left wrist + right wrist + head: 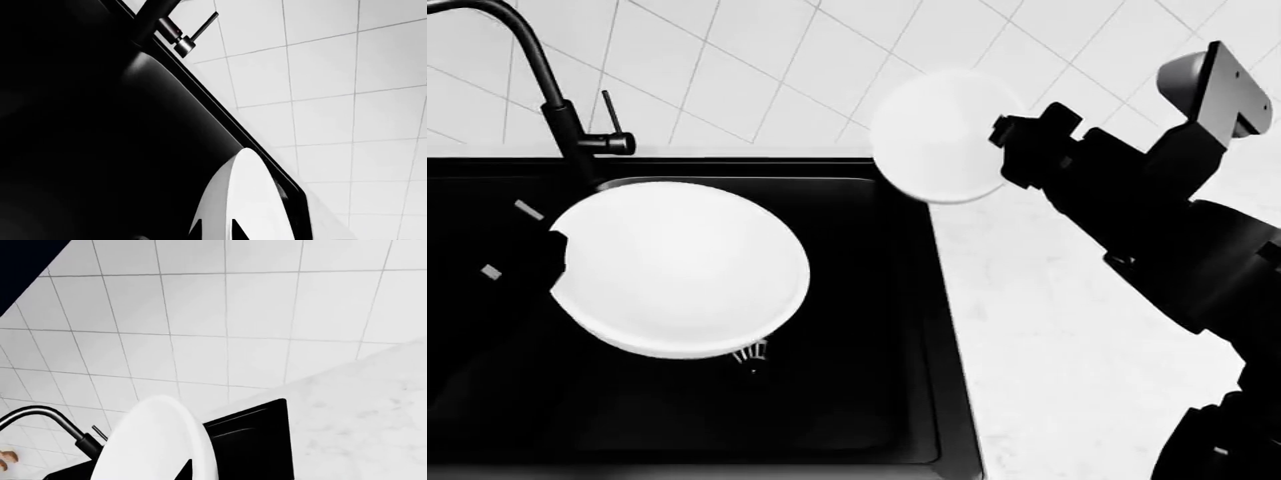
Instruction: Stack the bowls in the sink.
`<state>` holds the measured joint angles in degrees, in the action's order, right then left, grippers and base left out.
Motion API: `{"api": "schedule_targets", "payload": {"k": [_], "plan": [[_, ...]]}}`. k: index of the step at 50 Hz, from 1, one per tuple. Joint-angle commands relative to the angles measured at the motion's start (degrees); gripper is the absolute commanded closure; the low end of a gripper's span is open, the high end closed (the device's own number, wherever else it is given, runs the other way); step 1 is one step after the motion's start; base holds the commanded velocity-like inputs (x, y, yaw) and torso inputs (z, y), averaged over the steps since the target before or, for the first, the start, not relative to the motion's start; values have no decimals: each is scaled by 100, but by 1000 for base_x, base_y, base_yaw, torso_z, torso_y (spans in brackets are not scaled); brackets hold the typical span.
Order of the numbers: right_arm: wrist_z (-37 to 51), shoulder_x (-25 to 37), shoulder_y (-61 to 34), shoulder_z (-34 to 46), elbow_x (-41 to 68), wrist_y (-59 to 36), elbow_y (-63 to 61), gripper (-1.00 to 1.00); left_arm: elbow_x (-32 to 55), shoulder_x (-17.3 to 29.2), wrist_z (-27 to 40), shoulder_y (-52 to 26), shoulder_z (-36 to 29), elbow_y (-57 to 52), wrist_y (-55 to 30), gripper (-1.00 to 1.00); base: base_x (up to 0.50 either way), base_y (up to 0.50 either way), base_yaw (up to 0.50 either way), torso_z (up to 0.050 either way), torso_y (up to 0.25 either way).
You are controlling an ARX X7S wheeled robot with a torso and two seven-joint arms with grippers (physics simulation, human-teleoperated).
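The wide white bowl [674,270] hangs over the black sink [868,330], above the drain [749,353]. My left gripper [558,262] is shut on its left rim and is dark against the basin. In the left wrist view the bowl [250,195] shows edge-on, with one fingertip [197,230] on each side of its rim. The small white bowl [941,135] is held tilted in the air over the sink's back right corner. My right gripper [1014,135] is shut on its right rim. It also shows in the right wrist view [150,440].
The tall black faucet [547,90] with its side lever stands at the sink's back left, close to the wide bowl. A white marble counter [1068,330] lies right of the sink. A white tiled wall [761,60] runs behind.
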<state>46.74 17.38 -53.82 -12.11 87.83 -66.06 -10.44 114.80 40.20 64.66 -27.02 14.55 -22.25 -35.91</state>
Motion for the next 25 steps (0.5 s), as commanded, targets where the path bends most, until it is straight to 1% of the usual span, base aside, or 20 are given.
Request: {"api": "schedule_targets", "payload": {"k": [1, 10, 14, 25], "plan": [[247, 24, -114, -76, 425, -12, -258, 100, -293, -6, -186, -487, -480, 507, -99, 100, 0, 0, 0, 0, 0], [481, 102, -182, -102, 756, -32, -379, 100, -528, -71, -338, -584, -727, 831, -168, 100, 0, 0, 0, 0, 0], [636, 118, -224, -99, 968, -36, -457, 100, -705, -146, -466, -685, -909, 1080, -212, 100, 0, 0, 0, 0, 0], [720, 142, -281, -50, 1108, -5, -577, 100, -993, -380, -725, -906, -1221, 1499, -226, 100, 0, 0, 0, 1, 1]]}}
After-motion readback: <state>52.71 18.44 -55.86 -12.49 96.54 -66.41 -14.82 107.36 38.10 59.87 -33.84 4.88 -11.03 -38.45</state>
